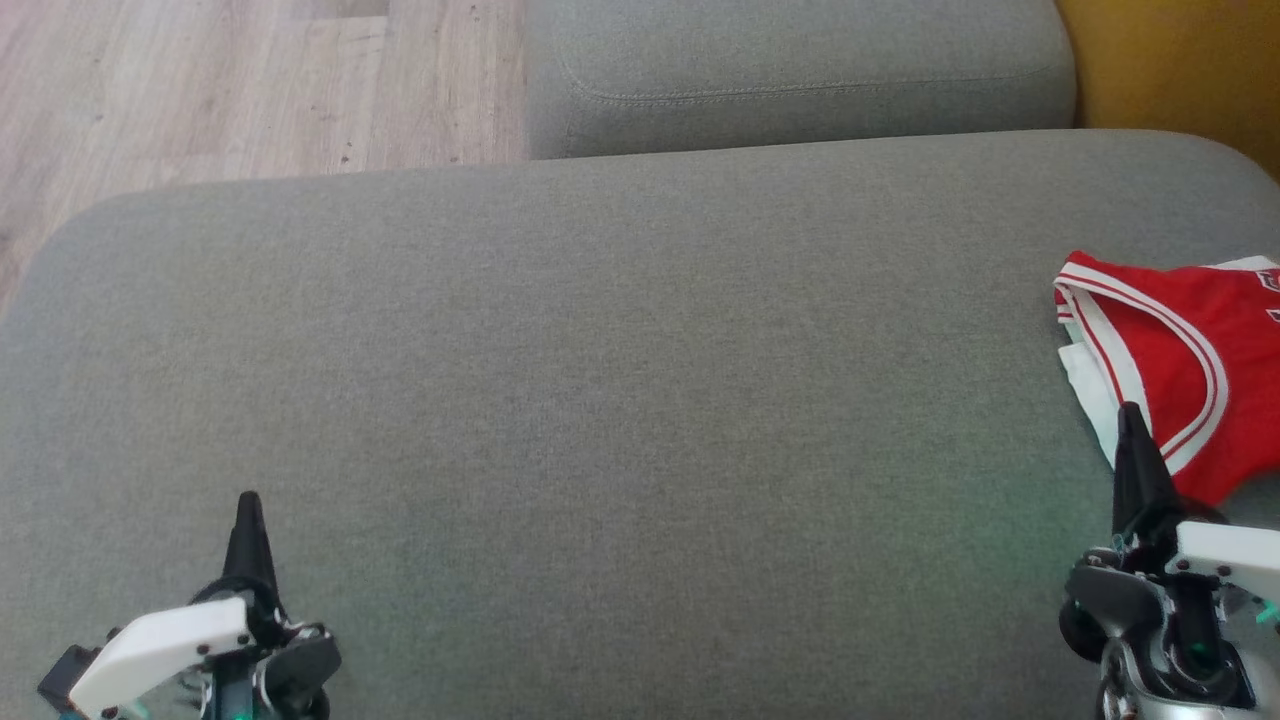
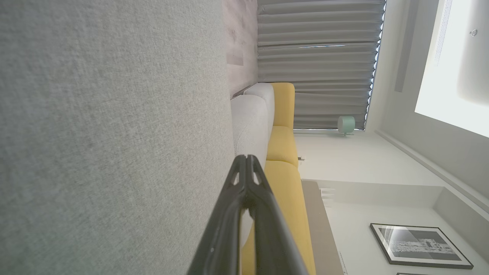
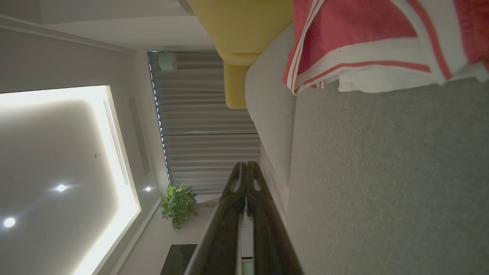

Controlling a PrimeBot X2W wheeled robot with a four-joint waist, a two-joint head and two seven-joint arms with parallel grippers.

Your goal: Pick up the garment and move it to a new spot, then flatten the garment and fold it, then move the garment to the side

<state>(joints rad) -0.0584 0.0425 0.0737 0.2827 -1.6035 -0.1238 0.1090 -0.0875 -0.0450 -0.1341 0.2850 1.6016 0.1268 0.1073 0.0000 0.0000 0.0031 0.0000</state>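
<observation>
The garment (image 1: 1180, 370) is a red jersey with white and red striped trim, lying folded at the right edge of the grey cushion (image 1: 600, 400). In the right wrist view the garment (image 3: 363, 42) fills the upper right. My right gripper (image 1: 1130, 415) stands shut at the lower right, its tip just over the garment's near edge, holding nothing; its shut tips (image 3: 246, 165) show in the right wrist view. At the lower left my left gripper (image 1: 247, 505) is shut and empty over bare cushion, far from the garment; its closed tips (image 2: 246, 158) show in the left wrist view.
A second grey cushion (image 1: 800, 70) lies beyond the first. Wooden floor (image 1: 200, 90) shows at the upper left, and a yellow sofa part (image 1: 1180, 60) at the upper right. The broad middle of the cushion is bare fabric.
</observation>
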